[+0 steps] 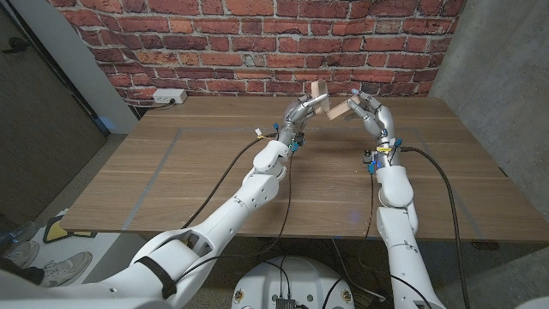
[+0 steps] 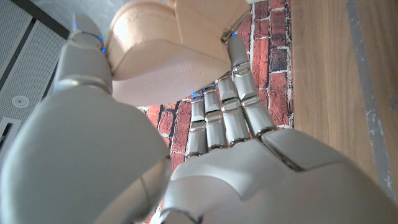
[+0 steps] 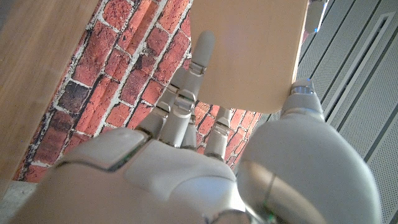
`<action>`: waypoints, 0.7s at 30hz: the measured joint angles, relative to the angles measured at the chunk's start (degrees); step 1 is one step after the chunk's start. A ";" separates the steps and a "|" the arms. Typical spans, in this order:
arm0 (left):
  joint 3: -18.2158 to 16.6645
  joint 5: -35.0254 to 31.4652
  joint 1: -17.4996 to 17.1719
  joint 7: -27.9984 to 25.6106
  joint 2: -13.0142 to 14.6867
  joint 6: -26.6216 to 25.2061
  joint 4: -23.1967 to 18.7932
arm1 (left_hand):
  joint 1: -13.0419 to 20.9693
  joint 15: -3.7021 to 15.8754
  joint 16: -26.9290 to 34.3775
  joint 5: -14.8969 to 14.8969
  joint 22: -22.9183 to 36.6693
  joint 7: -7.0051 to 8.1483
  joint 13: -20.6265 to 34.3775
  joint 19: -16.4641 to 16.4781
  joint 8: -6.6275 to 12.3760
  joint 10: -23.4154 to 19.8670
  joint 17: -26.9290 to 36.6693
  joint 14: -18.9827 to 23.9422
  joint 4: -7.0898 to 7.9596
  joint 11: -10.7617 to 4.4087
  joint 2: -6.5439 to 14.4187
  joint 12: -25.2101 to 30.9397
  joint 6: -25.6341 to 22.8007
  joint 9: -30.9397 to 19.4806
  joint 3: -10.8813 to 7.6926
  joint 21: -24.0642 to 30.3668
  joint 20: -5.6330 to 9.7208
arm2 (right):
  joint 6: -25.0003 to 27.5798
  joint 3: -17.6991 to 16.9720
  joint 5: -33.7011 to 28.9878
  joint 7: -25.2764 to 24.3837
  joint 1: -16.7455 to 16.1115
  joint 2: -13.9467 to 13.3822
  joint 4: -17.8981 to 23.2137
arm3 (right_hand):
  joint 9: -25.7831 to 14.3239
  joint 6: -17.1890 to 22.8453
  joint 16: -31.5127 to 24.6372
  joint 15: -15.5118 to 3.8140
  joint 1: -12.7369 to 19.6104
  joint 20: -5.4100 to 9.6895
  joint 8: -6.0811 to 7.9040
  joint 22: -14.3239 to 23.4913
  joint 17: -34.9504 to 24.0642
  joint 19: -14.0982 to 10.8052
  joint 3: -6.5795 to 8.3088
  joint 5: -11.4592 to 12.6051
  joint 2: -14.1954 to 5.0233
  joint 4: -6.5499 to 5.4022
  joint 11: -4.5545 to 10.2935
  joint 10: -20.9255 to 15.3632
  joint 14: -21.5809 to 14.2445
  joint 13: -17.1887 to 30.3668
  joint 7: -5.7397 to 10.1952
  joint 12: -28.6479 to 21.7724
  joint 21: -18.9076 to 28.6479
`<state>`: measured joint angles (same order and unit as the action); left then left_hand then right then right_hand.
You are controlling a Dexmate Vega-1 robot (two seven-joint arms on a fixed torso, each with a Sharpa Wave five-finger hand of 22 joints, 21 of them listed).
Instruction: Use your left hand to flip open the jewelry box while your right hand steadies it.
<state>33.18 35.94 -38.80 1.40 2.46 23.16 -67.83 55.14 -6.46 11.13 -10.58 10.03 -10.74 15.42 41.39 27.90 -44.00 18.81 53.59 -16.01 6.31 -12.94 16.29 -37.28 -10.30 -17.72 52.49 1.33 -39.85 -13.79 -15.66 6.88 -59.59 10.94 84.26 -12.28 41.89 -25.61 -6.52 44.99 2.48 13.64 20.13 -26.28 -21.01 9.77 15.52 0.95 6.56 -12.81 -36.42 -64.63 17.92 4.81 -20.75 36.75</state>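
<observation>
Left hand (image 1: 302,112) and right hand (image 1: 371,112) both grasp the wooden jewelry box (image 1: 329,102), raised above the table (image 1: 171,172) near its far edge, lid already lifted. From the left wrist we see our fingers (image 2: 231,106) and thumb clasping the rounded lid (image 2: 168,46). From the right wrist, our fingers (image 3: 186,87) hold the flat base (image 3: 249,50). We should swing the lid gently while keeping the base still. A brick wall (image 1: 257,43) stands behind.
</observation>
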 measured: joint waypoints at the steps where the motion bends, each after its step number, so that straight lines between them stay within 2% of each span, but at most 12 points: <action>1: -0.11 0.06 -0.27 -0.92 -0.21 0.13 -0.38 | 0.00 0.00 0.00 0.00 0.00 0.00 -0.19 -0.05 -0.07 0.00 -0.15 0.00 -0.02 0.00 0.00 -0.12 0.00 0.00 -0.02 0.00 0.05 | -0.69 -0.31 -0.44 -1.17 0.12 0.66 -0.41 | -0.01 0.67 0.00 -0.09 0.00 0.00 0.00 0.01 0.00 0.00 0.00 0.00 0.00 0.00 0.49 -0.49 -0.02 -0.01 -0.66 0.03 0.01; 3: -0.25 0.15 -0.57 -1.57 -0.45 0.23 -0.83 | 0.00 0.06 0.00 0.00 -0.02 0.00 -0.27 -0.64 -0.17 0.00 -0.33 -0.06 -0.13 0.00 0.00 -0.12 0.00 0.00 -0.13 -0.05 0.42 | -1.47 -0.65 -1.04 -2.64 0.26 1.40 -0.88 | -0.07 1.07 0.40 -0.30 0.53 0.00 0.04 0.02 0.24 0.00 0.00 0.00 -0.53 0.00 1.29 -0.68 -0.09 -0.20 -0.90 0.33 0.13; 5: -0.44 0.33 -1.00 -2.64 -0.79 0.38 -1.44 | 0.00 0.26 0.00 0.00 -0.04 0.00 -0.26 -0.93 -0.20 0.00 -0.49 -0.26 -0.27 -0.01 0.00 -0.41 0.00 0.00 -0.27 -0.15 0.53 | -2.00 -1.19 -1.44 -3.56 0.53 2.61 -1.72 | -0.06 1.00 0.66 -0.42 0.54 0.00 0.11 0.01 0.27 0.00 -0.23 0.00 -0.54 -0.23 1.37 -0.76 0.08 -0.26 -1.05 0.38 0.43; 7: -0.57 0.42 -1.28 -3.19 -1.01 0.50 -1.91 | 0.00 0.26 0.00 0.00 -0.06 0.00 -0.34 -0.93 -0.23 0.00 -0.54 -0.27 -0.27 -0.01 0.01 -0.41 0.00 0.00 -0.28 -0.16 0.53 | -3.51 -1.61 -2.66 -6.34 0.78 3.43 -2.38 | -0.02 1.08 0.85 -0.42 0.55 0.00 -0.06 -0.02 0.27 0.00 -0.23 0.00 -0.55 -0.23 2.01 -1.40 0.74 -0.41 -1.13 0.38 0.44; 9: -0.64 0.54 -1.53 -3.70 -1.21 0.54 -2.29 | 0.00 0.27 0.00 0.00 -0.05 0.00 -0.54 -0.93 -0.34 0.00 -0.66 -0.27 -0.28 -0.01 0.01 -0.52 0.00 0.01 -0.28 -0.17 0.53 | -4.65 -2.12 -3.45 -8.43 1.10 4.37 -3.06 | 0.03 0.95 1.05 -0.45 2.73 0.00 -0.33 -0.19 0.53 0.00 -0.62 0.00 -2.73 0.00 2.29 -1.68 1.08 -0.60 -1.01 0.43 0.44; 10: -0.68 0.75 -1.70 -4.06 -1.32 0.54 -2.54 | 0.00 0.27 0.00 0.00 -0.04 0.00 -0.54 -0.93 -0.39 0.00 -0.82 -0.27 -0.28 -0.01 0.01 -0.62 0.00 0.02 -0.28 -0.17 0.53 | -4.71 -2.23 -3.50 -8.53 1.16 4.57 -3.20 | 0.04 0.78 1.14 -0.91 4.72 0.00 -0.33 -0.20 0.53 0.00 -0.62 0.00 -4.72 0.00 2.81 -2.18 1.55 -0.55 -1.18 0.44 0.44; 11: -0.82 0.98 -2.01 -4.59 -1.48 0.54 -3.00 | 0.00 0.37 -0.01 0.01 -0.01 0.00 -0.54 -1.45 -0.41 0.00 -0.82 -0.37 -0.28 -0.01 0.01 -0.62 0.00 0.04 -0.28 -0.16 1.03 | -5.46 -2.56 -4.03 -9.96 1.33 5.09 -3.61 | 0.03 0.74 1.28 -2.85 7.69 0.00 -0.33 -0.20 0.54 0.00 -0.61 0.00 -7.69 0.00 8.27 -7.10 4.22 -0.38 -1.20 0.46 0.44; 12: -0.90 1.11 -2.13 -4.77 -1.51 0.55 -3.15 | 0.00 0.38 -0.01 0.01 0.00 0.00 -0.54 -1.45 -0.43 -0.01 -0.82 -0.38 -0.28 -0.03 0.01 -0.62 0.00 0.04 -0.28 -0.16 1.04 | -5.84 -2.74 -4.28 -10.71 1.41 5.35 -3.81 | 0.03 0.56 1.28 -3.41 8.61 0.00 -0.32 -0.20 0.54 0.00 -0.61 0.01 -8.65 0.00 13.33 -12.12 5.78 -0.40 -1.01 0.64 0.44; 13: -0.99 1.46 -2.33 -5.07 -1.58 0.55 -3.47 | -0.35 0.38 -0.01 0.01 0.01 0.14 -0.54 -1.45 -0.68 -0.11 -0.83 -0.38 -0.28 -0.12 0.37 -0.68 -0.14 0.06 -0.28 -0.16 1.04 | -6.24 -3.06 -4.60 -11.75 1.58 5.85 -4.19 | 0.04 0.56 1.28 -3.35 9.23 0.00 -0.33 -0.20 0.53 -0.01 -0.59 0.26 -9.45 0.00 16.93 -15.92 6.50 -0.50 -1.01 0.71 0.44; 14: -1.01 1.62 -2.50 -5.28 -1.64 0.56 -3.85 | -1.13 0.38 -0.01 0.01 0.01 0.19 -0.71 -1.45 -1.07 -0.21 -0.99 -0.38 -0.28 -0.22 1.15 -0.84 -0.19 0.09 -0.28 -0.16 1.04 | -6.57 -3.40 -4.97 -12.90 1.67 6.30 -4.58 | 0.03 0.56 1.28 -3.25 9.25 -0.01 -0.33 -0.20 0.53 -0.01 -0.59 0.28 -9.43 0.00 18.18 -17.18 6.59 -0.59 -1.01 0.87 0.44; 16: -1.00 1.83 -2.83 -5.61 -1.86 0.47 -4.54 | -1.14 0.38 -0.01 0.01 0.00 0.19 -0.86 -1.53 -1.51 -0.21 -1.37 -0.38 -0.28 -0.22 1.15 -1.07 -0.19 0.09 -0.28 -0.16 1.12 | -7.19 -3.68 -5.44 -14.07 1.81 6.79 -4.89 | 0.03 0.56 1.68 -2.98 8.84 -0.01 -0.33 -0.20 0.75 -0.01 -0.59 0.28 -8.97 0.00 18.88 -17.84 6.48 -0.81 -1.01 0.88 0.44; 21: -1.00 2.26 -3.51 -6.64 -1.99 -0.29 -5.72 | -1.20 0.68 -0.02 0.43 0.00 0.72 -1.84 -1.54 -4.49 -0.90 -3.11 -0.68 -0.27 -0.92 1.21 -3.48 -1.14 0.01 -0.28 -0.16 1.12 | -8.54 -4.33 -6.80 -16.38 2.11 8.14 -5.62 | 0.03 0.56 1.95 -2.98 8.35 -0.21 -0.33 -0.20 0.79 0.19 -0.72 0.28 -8.06 -0.13 19.03 -17.80 6.48 -0.93 -1.02 0.87 0.86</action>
<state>32.17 38.20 -42.30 -5.24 0.46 22.87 -73.55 53.94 -5.78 11.12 -10.16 10.04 -10.02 13.58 39.85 23.41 -44.90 15.70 52.91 -16.28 5.40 -11.72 12.82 -38.42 -10.29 -17.99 52.33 2.44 -48.39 -18.12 -22.45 -9.49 -57.48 19.08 78.63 -12.25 42.45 -23.66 -9.50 53.35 2.27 13.31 19.93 -25.49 -20.82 9.05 15.80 -7.11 6.43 6.22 -54.22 -58.15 16.98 3.80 -19.88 37.61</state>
